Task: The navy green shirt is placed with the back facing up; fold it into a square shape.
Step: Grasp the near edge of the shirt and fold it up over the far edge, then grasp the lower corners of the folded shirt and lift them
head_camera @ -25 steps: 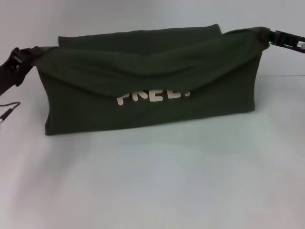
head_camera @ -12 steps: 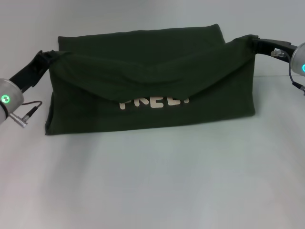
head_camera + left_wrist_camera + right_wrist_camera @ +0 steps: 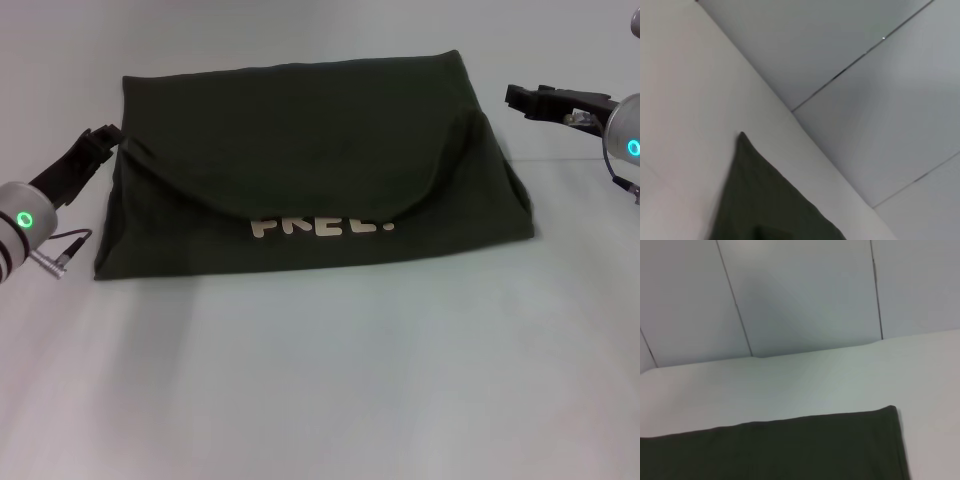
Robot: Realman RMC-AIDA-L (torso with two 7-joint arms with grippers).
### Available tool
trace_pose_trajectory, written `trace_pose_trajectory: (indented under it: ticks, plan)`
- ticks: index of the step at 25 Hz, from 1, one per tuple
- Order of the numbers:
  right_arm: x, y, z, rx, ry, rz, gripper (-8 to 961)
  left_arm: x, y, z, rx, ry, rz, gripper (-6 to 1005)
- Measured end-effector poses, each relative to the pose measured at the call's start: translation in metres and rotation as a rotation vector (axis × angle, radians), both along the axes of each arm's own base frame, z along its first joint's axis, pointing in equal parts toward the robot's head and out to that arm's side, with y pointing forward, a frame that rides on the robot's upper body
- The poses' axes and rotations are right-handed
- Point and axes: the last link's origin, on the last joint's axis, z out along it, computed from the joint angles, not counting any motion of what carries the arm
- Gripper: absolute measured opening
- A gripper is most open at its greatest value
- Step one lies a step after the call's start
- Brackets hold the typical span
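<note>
Navy green shirt (image 3: pixel 310 170) folded on table (image 3: pixel 330 380), white lettering (image 3: pixel 320 224) only in head view

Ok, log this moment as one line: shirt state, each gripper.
navy green shirt: folded flat on table, white lettering partly showing | left gripper: at shirt's left corner | right gripper: clear of shirt

The shirt (image 3: pixel 300 170) is a plain dark olive green all over, matte, with a row of cream-white block letters (image 3: pixel 315 225) partly showing under its folded flap. It lies on a pale grey-white table (image 3: pixel 320 380), and the wall panels (image 3: pixel 800 290) behind are a light bluish grey with thin dark seams. The left gripper (image 3: pixel 105 140) and right gripper (image 3: pixel 525 100) are black, each on a silver-grey wrist with a small glowing ring light, green on the left and light blue on the right.
</note>
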Motion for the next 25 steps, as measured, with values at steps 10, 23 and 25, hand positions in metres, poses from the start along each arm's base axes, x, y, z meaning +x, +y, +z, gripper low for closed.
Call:
trace_pose_trajectory:
  ticks: [10,23,25]
  plan:
    - [0.012,-0.012,0.033,0.023,0.148,0.061,712,-0.016,-0.016,0.029,0.024,-0.010,-0.091,576]
    - [0.047,-0.058,0.038,-0.186,0.207,0.082,776,-0.032,-0.050,0.016,-0.246,0.254,-0.231,707]
    - [0.051,-0.060,0.038,-0.192,0.205,0.070,776,-0.038,-0.051,0.014,-0.281,0.273,-0.187,707]
